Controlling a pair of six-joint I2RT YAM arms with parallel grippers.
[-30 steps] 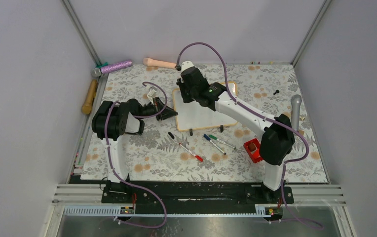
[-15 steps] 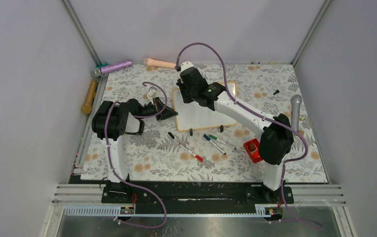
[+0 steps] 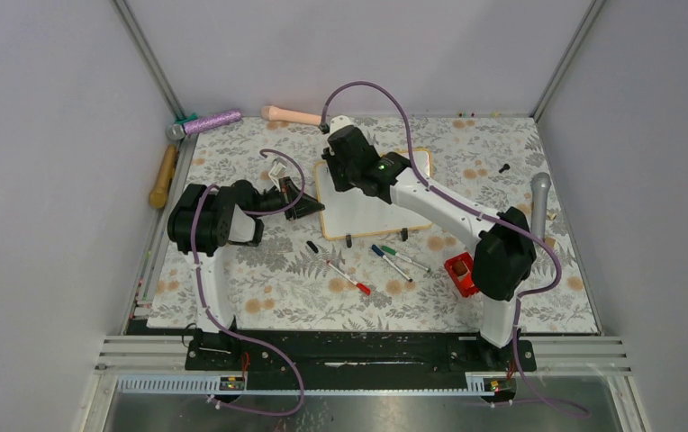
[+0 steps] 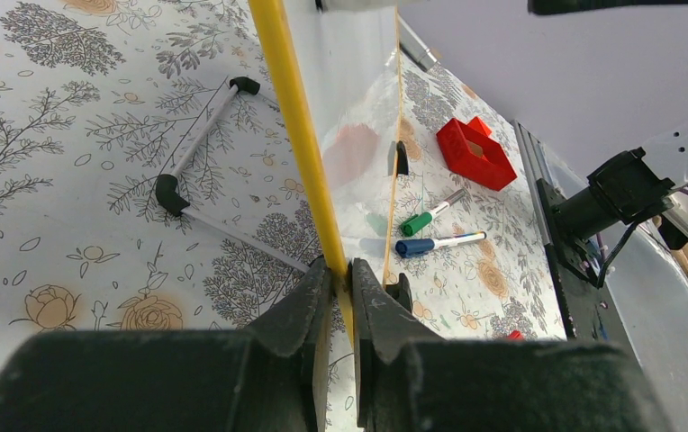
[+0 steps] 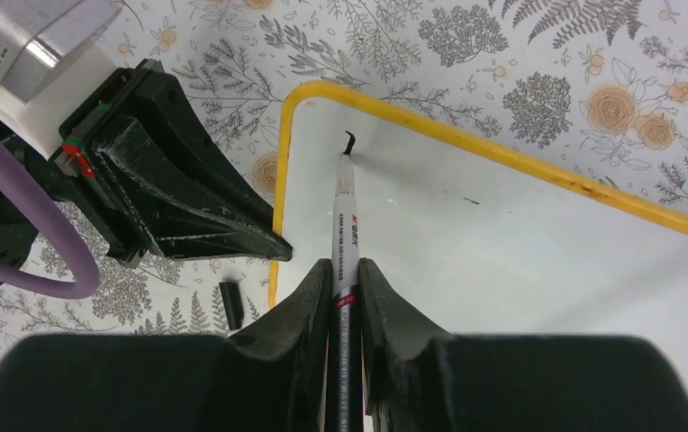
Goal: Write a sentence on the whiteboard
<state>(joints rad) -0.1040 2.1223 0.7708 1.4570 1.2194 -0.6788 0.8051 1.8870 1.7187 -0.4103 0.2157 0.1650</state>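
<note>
The whiteboard stands tilted on the flowered table with its wood frame around a glossy white face. My left gripper is shut on the board's left frame edge, and the jaws pinch it. My right gripper is over the board's far left corner, shut on a black-and-white marker that points down at the board. The marker tip touches a short black stroke near that corner. No words of the sentence show; the arm hides part of the board in the top view.
A red marker, a blue marker, a green marker and a black cap lie in front of the board. A red block sits at the right. Handled tools lie along the far and left edges.
My right gripper with the marker has shifted slightly toward the board's near edge. The left gripper and the board have not moved.
</note>
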